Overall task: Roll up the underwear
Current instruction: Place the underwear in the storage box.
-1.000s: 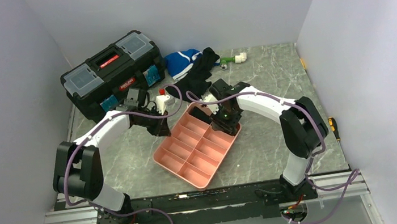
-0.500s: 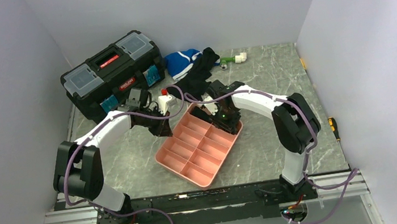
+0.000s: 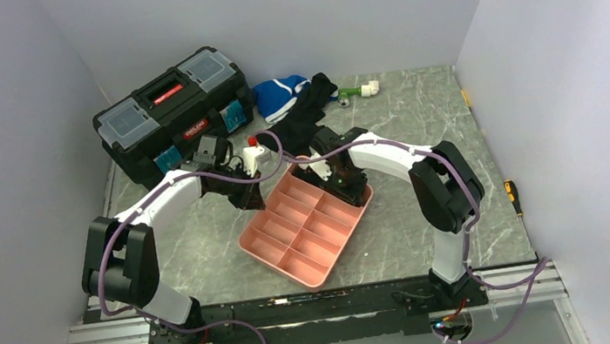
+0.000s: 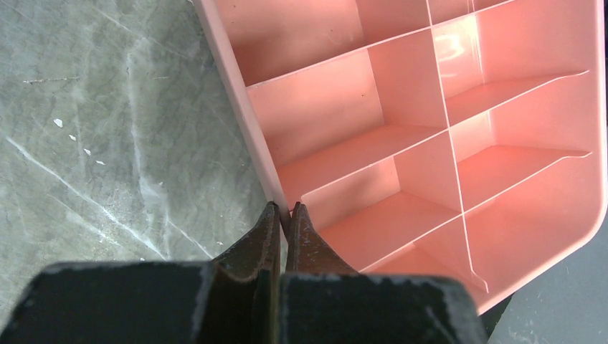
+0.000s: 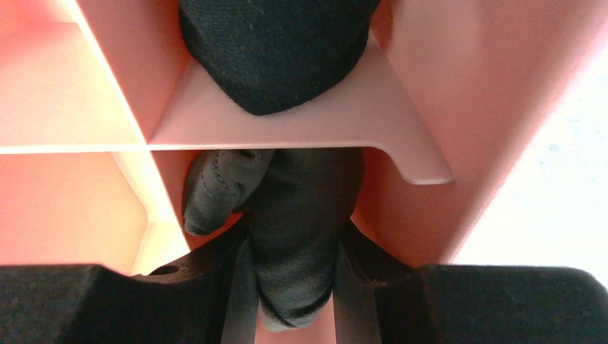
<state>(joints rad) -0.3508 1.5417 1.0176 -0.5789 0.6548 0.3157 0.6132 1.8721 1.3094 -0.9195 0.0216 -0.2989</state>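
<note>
Right gripper [image 5: 292,281]: fingers [image 5: 362,251] pinching a dark roll of fabric, the underwear [image 5: 297,215], from both sides, low centre of the wrist view. The roll sits down in one compartment of the pink tray [image 5: 401,86], against a pink divider [image 5: 287,129]. Across that divider, top centre, a second dark bundle [image 5: 276,50] fills the next compartment; cannot tell whether it is the same garment. Left gripper [image 4: 283,209]: fingertips pressed together on the tray's thin outer wall, lower centre of its view, compartments beside it bare. From above, the right gripper works the tray's upper end, mid-frame, hiding the underwear; the left holds its left edge. Beyond, upper frame: black toolbox [image 3: 171,109], blue-and-white garment [image 3: 279,94], black garment [image 3: 304,119], all on the grey marbled table [image 3: 418,123].
</note>
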